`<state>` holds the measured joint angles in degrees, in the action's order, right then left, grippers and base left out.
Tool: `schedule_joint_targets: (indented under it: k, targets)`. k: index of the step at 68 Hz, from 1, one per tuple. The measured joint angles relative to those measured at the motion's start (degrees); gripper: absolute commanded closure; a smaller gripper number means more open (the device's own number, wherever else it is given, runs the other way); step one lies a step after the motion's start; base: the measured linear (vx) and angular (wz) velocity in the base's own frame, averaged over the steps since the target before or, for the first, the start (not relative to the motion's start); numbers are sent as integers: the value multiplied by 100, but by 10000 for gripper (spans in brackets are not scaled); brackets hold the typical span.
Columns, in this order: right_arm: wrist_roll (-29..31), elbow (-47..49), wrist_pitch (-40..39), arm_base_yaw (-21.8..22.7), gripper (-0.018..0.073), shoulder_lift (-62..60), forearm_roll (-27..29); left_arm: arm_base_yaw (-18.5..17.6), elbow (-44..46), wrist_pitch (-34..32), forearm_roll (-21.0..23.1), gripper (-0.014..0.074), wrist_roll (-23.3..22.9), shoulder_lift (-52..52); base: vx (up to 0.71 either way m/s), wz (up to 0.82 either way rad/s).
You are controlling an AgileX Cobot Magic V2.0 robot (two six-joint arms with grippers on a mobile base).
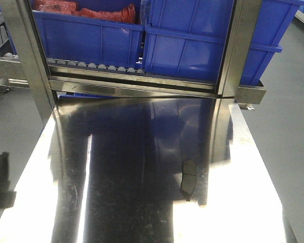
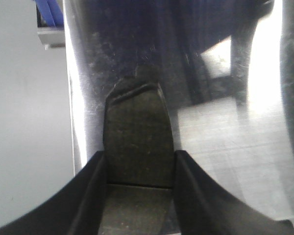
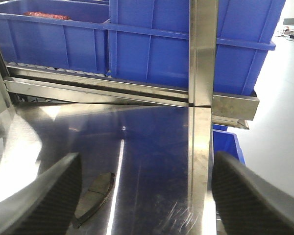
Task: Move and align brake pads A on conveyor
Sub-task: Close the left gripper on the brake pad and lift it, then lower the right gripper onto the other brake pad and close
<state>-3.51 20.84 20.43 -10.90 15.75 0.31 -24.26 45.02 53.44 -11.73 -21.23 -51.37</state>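
L wrist view: L gripper [image 2: 138, 164] closed onto held pad [image 2: 137, 129], black fingers [image 2: 90, 196] pressed vs both long sides, gap only pad-wide. Groove across pad's middle right between the fingers. Close to a side edge of table [image 2: 215, 147], grey floor [image 2: 24, 127] past that edge. Lifted off the steel. This pad can't be made out in the other two views; L gripper just a dark blur at left edge of front view.

Front view: loose pad [image 1: 188, 179] flat on table [image 1: 116, 167], right half, nearer the near edge than the far one. Long axis approx near-to-far, nothing touching it. Past the far edge, roller rack [image 1: 96, 66] w/ two blue bins [image 1: 91, 35], red stuff [image 1: 76, 10] in the left one, steel post [image 1: 239, 50] in front of the right one. Only view w/ both side edges of table.

R wrist view: R gripper [image 3: 147, 196] spread wide, holding nothing, one of its fingers [image 3: 44, 196] at each lower corner of frame, above table [image 3: 152, 142]. Loose pad [image 3: 95, 193] just inside the left finger, partly hidden behind it, well apart from the right one. Contact w/ that finger: can't tell. Same post [image 3: 203, 49] and bins [image 3: 152, 54] closer up here, red stuff [image 3: 49, 15] barely over the rim.
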Motion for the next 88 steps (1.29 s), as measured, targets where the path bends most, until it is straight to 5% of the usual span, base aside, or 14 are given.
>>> schedule_joint_targets:
  k: [34, 88]
  targets:
    - [0, 0, 0, 0, 36, 0, 0, 0, -1219, 309, 355, 604, 100, 3344, 0, 0]
    - [0, 0, 0, 0, 36, 0, 0, 0, -1326, 344, 361, 603, 136, 3656, 0, 0]
